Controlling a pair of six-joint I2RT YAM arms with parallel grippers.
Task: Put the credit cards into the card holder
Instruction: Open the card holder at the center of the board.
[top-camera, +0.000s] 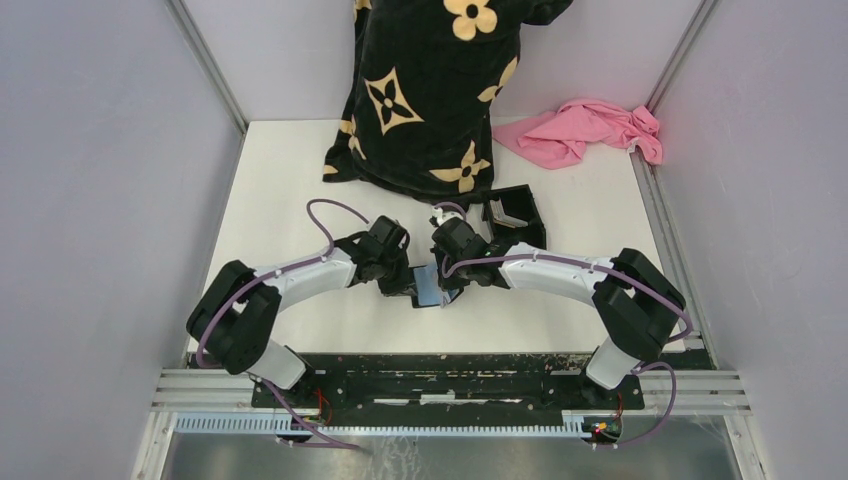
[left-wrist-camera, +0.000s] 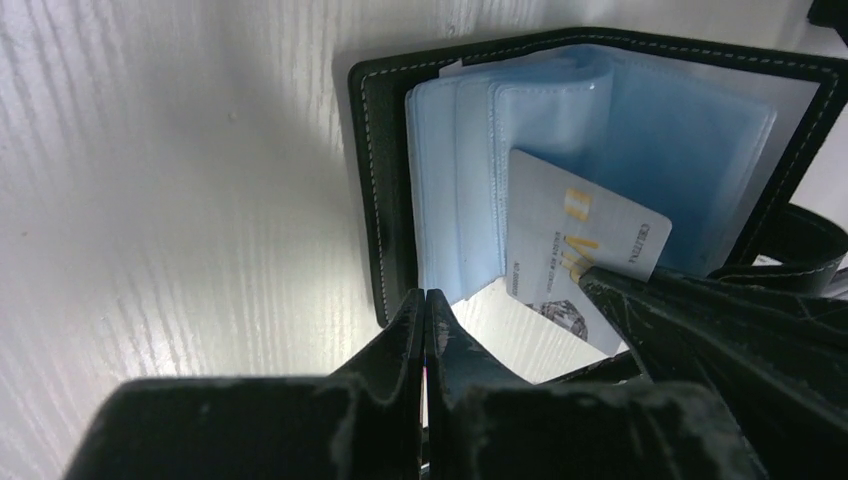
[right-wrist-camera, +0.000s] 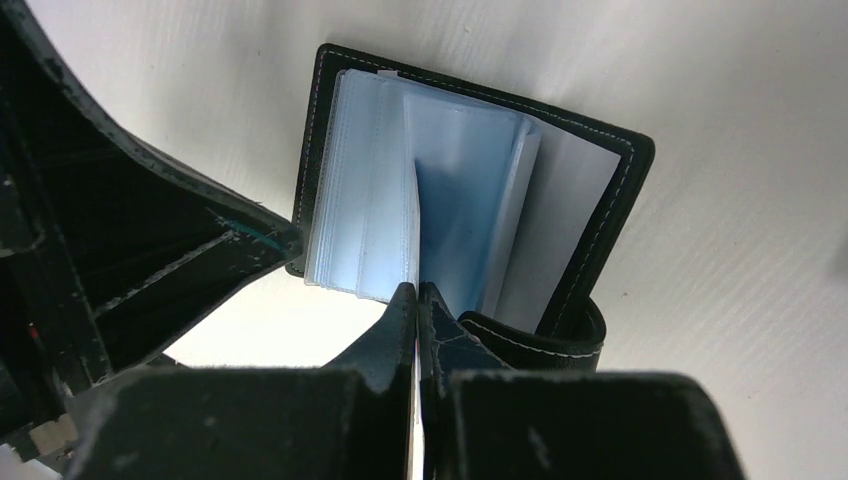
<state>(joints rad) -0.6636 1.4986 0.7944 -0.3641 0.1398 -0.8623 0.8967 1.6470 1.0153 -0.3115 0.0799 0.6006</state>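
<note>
- Pinning the card holder (left-wrist-camera: 372, 180) at its left edge, the left gripper (left-wrist-camera: 425, 305), jaws together, likely steadies it.
- Right gripper (right-wrist-camera: 417, 295) pinches the whitish-grey card (left-wrist-camera: 560, 225), feeding a clear sleeve (left-wrist-camera: 640, 130).

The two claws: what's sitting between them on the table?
An open black card holder with a whitish card partly in its sleeves. Top view shows the spot; left wrist view the card.
</note>
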